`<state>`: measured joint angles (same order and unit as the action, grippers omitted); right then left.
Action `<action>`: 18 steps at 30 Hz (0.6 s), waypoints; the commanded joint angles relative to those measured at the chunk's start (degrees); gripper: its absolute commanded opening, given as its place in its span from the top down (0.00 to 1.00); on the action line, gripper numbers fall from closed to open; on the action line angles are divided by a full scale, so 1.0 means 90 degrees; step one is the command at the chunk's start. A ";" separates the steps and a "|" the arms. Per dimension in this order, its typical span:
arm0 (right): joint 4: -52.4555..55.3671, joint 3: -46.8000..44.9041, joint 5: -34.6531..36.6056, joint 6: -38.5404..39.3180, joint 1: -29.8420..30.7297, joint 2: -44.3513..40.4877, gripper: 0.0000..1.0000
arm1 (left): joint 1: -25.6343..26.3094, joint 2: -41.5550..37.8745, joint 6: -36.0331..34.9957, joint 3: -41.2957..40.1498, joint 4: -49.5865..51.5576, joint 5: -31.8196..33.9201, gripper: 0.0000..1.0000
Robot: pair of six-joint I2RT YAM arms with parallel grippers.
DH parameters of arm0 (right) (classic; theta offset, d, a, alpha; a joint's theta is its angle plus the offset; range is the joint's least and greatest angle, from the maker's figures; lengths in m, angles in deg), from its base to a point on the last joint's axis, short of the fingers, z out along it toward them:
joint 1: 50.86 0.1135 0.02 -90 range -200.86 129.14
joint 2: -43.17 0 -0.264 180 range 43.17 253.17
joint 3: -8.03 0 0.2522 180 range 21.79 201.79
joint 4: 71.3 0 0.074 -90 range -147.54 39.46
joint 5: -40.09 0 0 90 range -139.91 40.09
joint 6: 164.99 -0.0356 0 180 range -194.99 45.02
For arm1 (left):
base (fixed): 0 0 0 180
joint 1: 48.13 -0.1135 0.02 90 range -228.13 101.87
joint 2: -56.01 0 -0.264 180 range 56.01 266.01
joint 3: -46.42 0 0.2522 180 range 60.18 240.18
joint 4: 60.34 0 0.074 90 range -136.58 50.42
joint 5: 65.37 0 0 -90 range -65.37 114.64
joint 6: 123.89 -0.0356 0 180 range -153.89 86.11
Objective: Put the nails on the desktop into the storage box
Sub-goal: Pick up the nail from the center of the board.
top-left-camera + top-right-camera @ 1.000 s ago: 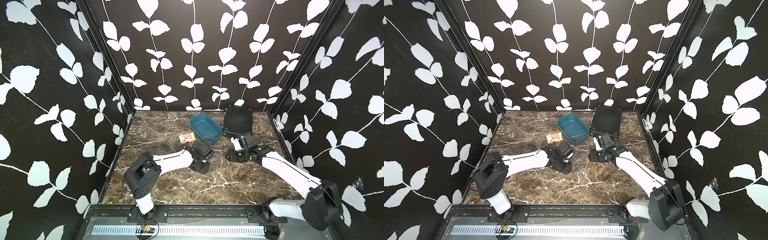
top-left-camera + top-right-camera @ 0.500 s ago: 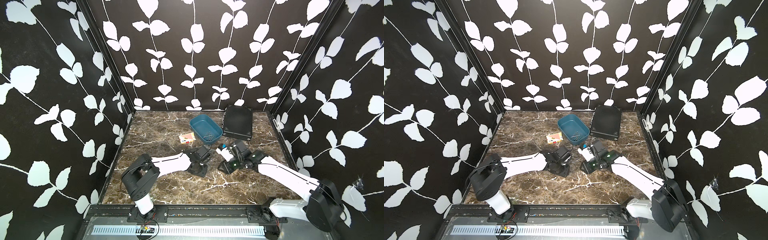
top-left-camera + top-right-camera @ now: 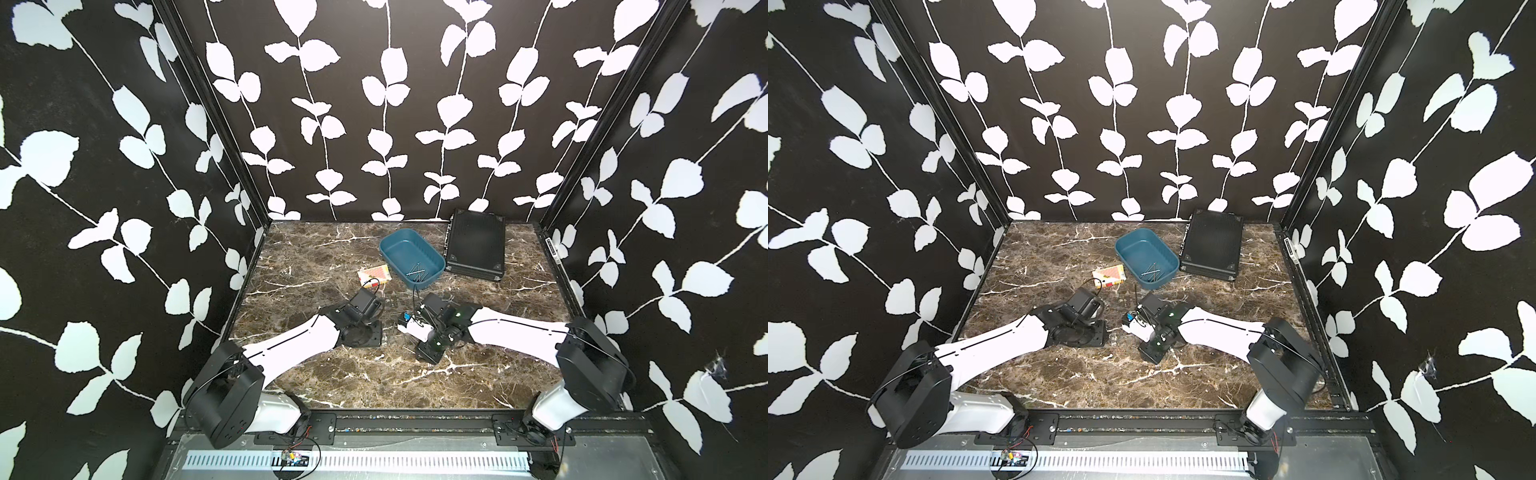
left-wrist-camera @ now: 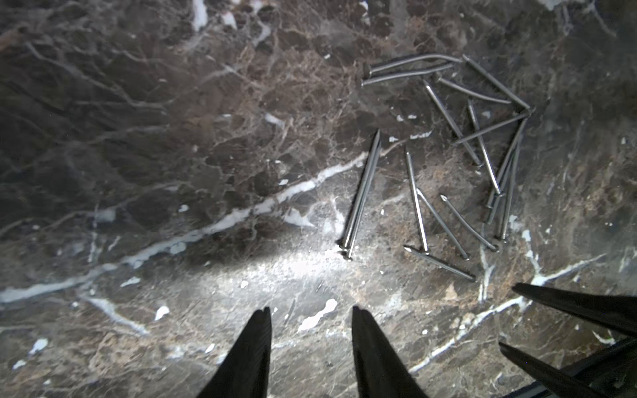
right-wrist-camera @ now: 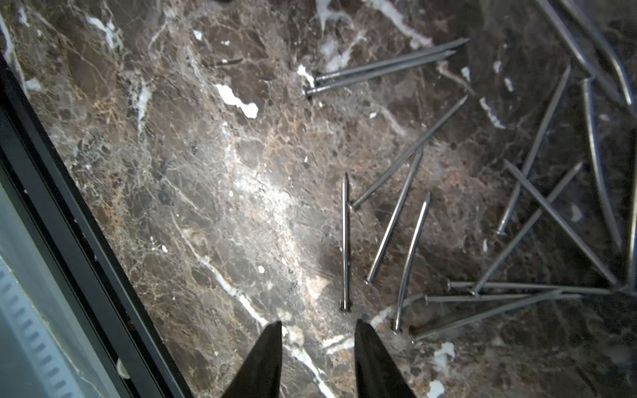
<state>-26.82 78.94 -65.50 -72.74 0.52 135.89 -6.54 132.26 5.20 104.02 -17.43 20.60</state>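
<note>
Ref. landmark: storage box [image 3: 399,251], standing on the desktop [image 3: 307,266] toward the back wall.

- Inside the storage box, at its end nearest the arm bases, we see a small cluster of nails [image 3: 417,272] crossed over one another. They show in both top views.
- A red-and-white card box [image 3: 374,274] lies just beside the storage box on the robot's left. We cannot tell whether they touch.
- A black ribbed case [image 3: 476,245] lies flat just beside the storage box on the robot's right.
- Loose nails [image 4: 362,191] lie flat on the desktop on the arm-base side of the storage box, apart from it. They are scattered, several cross, and a few are bent. Both wrists are lowered over this patch.

Left gripper [image 4: 310,310]: the jaws are parted, with bare marble in the gap and nothing gripped. Two straight nails lie side by side just ahead of the tips, head ends toward them, outside the gap. We also see the other arm's fingertips [image 4: 568,300] at the edge of this wrist view, just beside the scatter.

Right gripper [image 5: 317,324]: the jaws are parted with nothing between them. A straight nail lies with its head just ahead of the gap. We see no contact.

We cannot tell whether either pair of tips touches the desktop.
</note>
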 commanded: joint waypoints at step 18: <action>0.0472 0.0553 0.0903 0.0069 0.0273 0.0862 0.64 | -0.0118 0.0017 -0.0222 -0.0103 0.0235 -0.0206 0.59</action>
<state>-23.96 81.80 -59.23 -71.78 2.18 142.21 -7.20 132.50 4.22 103.10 -16.51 19.23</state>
